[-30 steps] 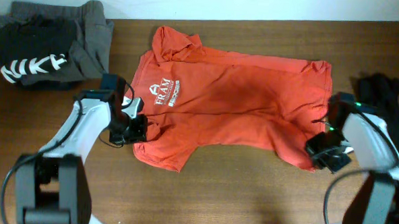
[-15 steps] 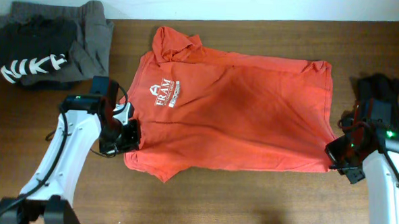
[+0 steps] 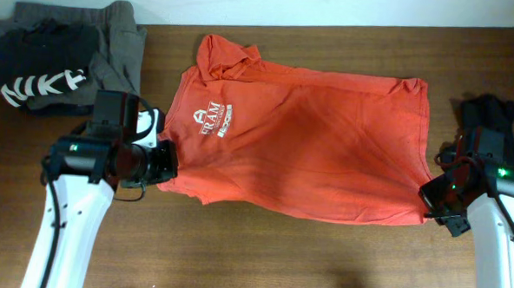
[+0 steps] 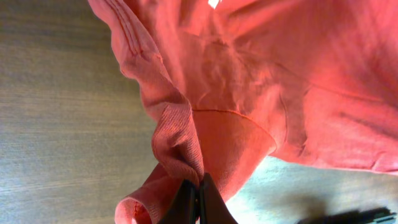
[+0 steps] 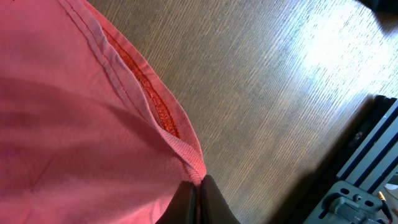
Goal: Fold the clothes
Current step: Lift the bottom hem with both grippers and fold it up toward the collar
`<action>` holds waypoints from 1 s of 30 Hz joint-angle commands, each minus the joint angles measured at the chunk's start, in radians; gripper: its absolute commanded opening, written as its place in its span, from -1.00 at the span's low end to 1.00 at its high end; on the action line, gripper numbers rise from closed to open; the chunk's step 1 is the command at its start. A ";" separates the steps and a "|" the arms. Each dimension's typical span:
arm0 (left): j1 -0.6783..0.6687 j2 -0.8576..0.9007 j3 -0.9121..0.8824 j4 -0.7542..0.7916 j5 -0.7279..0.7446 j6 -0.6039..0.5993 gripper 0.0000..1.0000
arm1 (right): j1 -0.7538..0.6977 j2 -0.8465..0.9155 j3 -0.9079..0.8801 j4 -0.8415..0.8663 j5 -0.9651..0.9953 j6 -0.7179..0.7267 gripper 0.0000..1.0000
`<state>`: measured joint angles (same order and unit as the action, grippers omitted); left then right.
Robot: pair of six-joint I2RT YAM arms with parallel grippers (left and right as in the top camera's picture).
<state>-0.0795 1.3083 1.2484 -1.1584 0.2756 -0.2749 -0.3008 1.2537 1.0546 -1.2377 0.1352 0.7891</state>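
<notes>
A red-orange collared short-sleeved shirt (image 3: 301,137) with white lettering lies spread across the middle of the wooden table, collar to the left. My left gripper (image 3: 162,166) is shut on the shirt's near-left sleeve edge (image 4: 180,149), lifted off the table. My right gripper (image 3: 430,199) is shut on the shirt's near-right hem corner (image 5: 186,158). Both near corners are held up, and the near edge hangs taut between them.
A pile of dark grey and black clothes (image 3: 61,53) with white letters lies at the back left. A black garment (image 3: 492,124) lies at the right edge. The wooden table (image 3: 261,257) runs along the front.
Both grippers have pulled apart, left going left and right going right. The crumpled near edge of the shirt has stretched out straight. The left corner has risen.
</notes>
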 commanded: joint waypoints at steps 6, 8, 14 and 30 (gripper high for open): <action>-0.001 -0.002 0.017 0.126 -0.121 -0.027 -0.99 | -0.007 -0.006 0.014 0.063 0.019 0.005 -0.92; -0.001 0.003 0.016 0.173 -0.136 -0.028 -0.99 | -0.007 -0.006 0.014 0.088 0.007 0.005 -0.92; -0.001 0.061 0.016 0.296 -0.147 -0.027 -0.99 | -0.007 0.022 0.013 0.166 -0.023 0.005 -0.92; -0.001 0.365 0.016 0.660 -0.178 -0.024 -0.99 | -0.007 0.290 0.013 0.436 -0.098 0.005 -0.92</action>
<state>-0.0795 1.6348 1.2495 -0.5365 0.1150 -0.2962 -0.3008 1.5105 1.0550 -0.8238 0.0505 0.7864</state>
